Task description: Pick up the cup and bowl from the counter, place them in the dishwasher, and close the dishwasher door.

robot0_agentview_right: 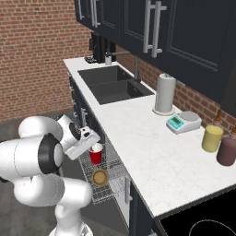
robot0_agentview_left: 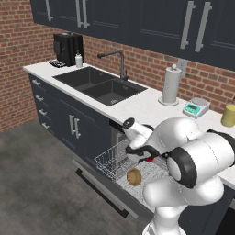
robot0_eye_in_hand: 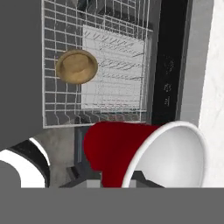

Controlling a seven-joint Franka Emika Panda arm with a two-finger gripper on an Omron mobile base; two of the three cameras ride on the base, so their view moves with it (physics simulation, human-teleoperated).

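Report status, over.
Tool shut on red plastic cup, above pulled-out wire rack. Tan wooden bowl already racked. Nothing blocking.

My white arm with dark joints is folded low, elbow bulging near the base, forearm reaching forward and down over the pulled-out rack. My wrist tips the hand downward. My fingers (robot0_agentview_right: 93, 148) are closed on the rim of the small red plastic cup (robot0_agentview_right: 96, 155) with its white inside, holding it clear of the rack.
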